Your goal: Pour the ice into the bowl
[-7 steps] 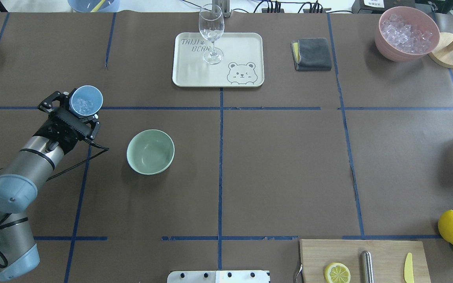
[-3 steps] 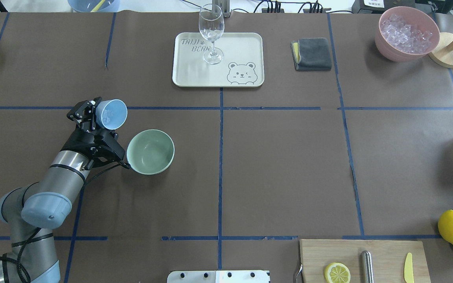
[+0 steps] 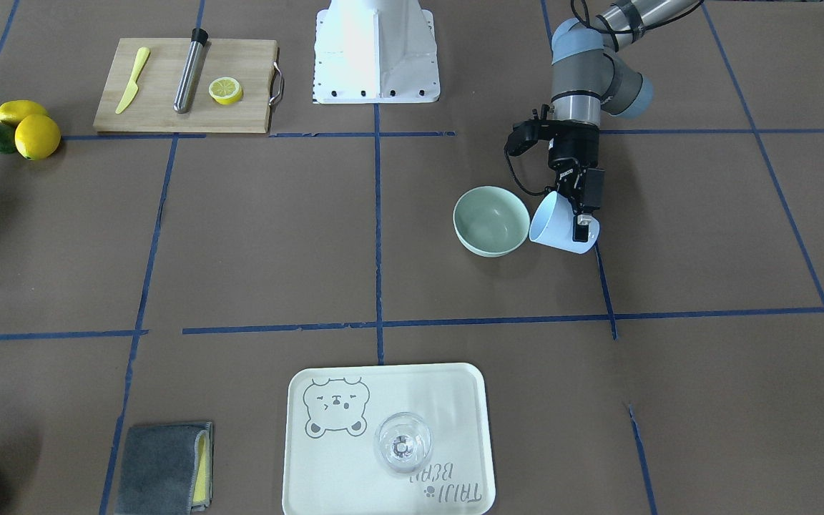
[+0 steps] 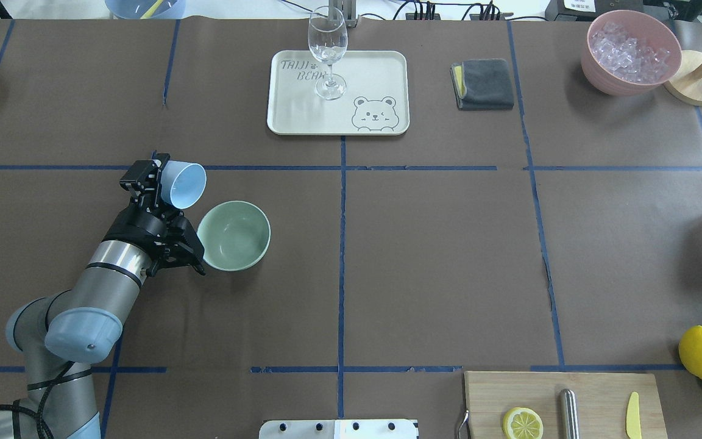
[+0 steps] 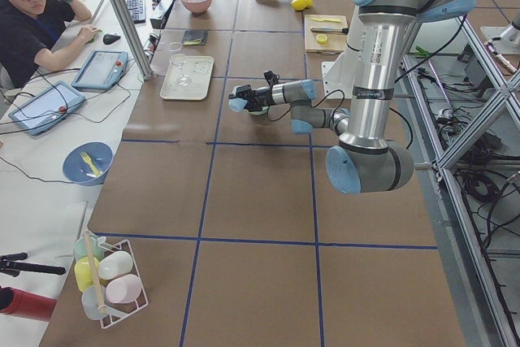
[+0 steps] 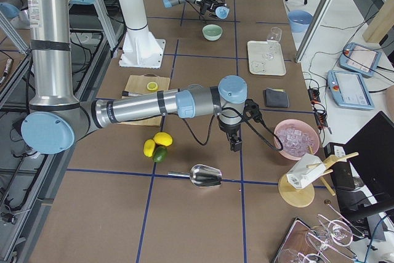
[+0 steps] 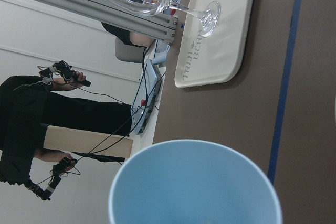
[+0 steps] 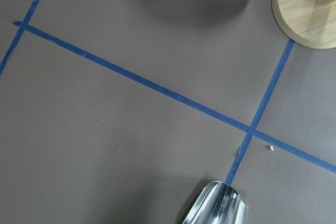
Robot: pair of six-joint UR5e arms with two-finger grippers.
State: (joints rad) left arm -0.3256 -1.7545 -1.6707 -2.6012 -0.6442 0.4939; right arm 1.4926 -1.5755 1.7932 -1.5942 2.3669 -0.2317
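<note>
Overhead exterior view: left fingers (image 4: 147, 180) clench a tilted light blue cup (image 4: 184, 185) just beside the bowl (image 4: 233, 235).
The cup's mouth leans toward the mint-green bowl's rim; the ice inside cannot be made out. Farther right stand a tray (image 4: 375, 67) carrying a wine glass (image 4: 328, 49), a folded grey cloth (image 4: 485, 83) and a pink container (image 4: 630, 52). Whether the right fingers (image 6: 234, 145), near a metal scoop (image 6: 206, 177) on the table (image 6: 184, 207), are clenched cannot be told.
</note>
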